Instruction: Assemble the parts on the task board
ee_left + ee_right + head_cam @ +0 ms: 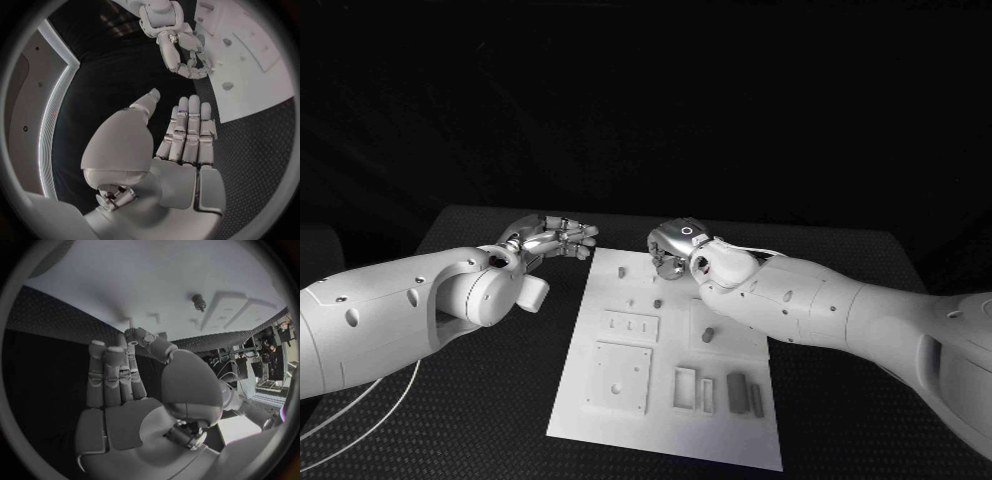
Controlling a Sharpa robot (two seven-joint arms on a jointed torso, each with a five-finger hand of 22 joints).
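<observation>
The white task board (664,432) lies mid-table, long side running away from me. Small grey parts lie on it: a short peg (708,335) near the middle and several bars (737,386) beside a rectangular frame (685,388) at the near right. My left hand (557,238) hovers just off the board's far left corner, fingers straight and thumb apart, holding nothing (187,135). My right hand (675,245) hangs over the board's far end, fingers extended with the thumb close to their tips, nothing visible in it (119,380). A peg (199,302) stands on the board (144,280) to its left.
Two raised square plates (620,375) sit on the board's left half. Black textured table (488,420) surrounds the board on both sides. In the left wrist view the right hand (181,55) hangs over the board's edge (250,95).
</observation>
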